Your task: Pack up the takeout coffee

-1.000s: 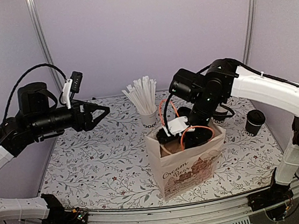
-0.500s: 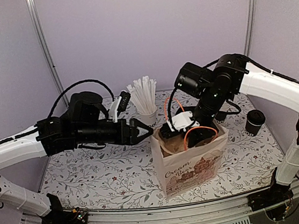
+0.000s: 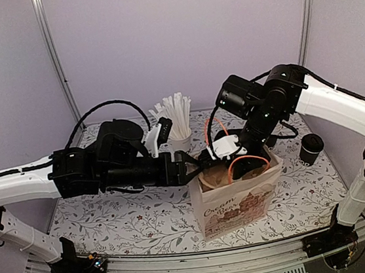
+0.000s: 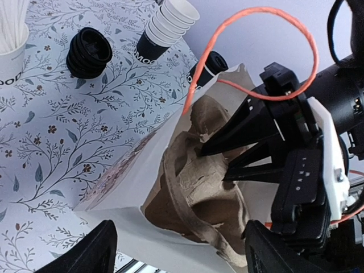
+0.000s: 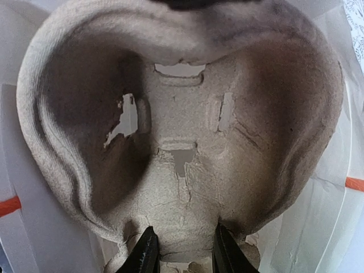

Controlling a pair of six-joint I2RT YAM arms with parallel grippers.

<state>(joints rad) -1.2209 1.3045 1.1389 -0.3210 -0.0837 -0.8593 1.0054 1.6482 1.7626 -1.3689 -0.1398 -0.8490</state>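
Brown moulded-pulp cup carrier (image 5: 182, 142) sits inside the printed paper bag (image 3: 236, 203) at centre frame, its edge pinched by the right gripper (image 5: 184, 239). The left gripper (image 4: 181, 227) hovers spread wide at the bag's mouth, holding nothing. The takeout coffee (image 3: 311, 147) stands upright on the table (image 3: 124, 202) at far right, apart from the bag. Its paper wall probably crushes easily and the lid may pop; a gentle grasp round the body, below the lid, looks safest.

I see a white paper bag with orange handles (image 3: 233, 203) by the near edge of the floral surface (image 3: 124, 202), a brown moulded-pulp tray (image 5: 182, 142) inside; a white cup of white straws (image 3: 182, 143) toward the far edge.
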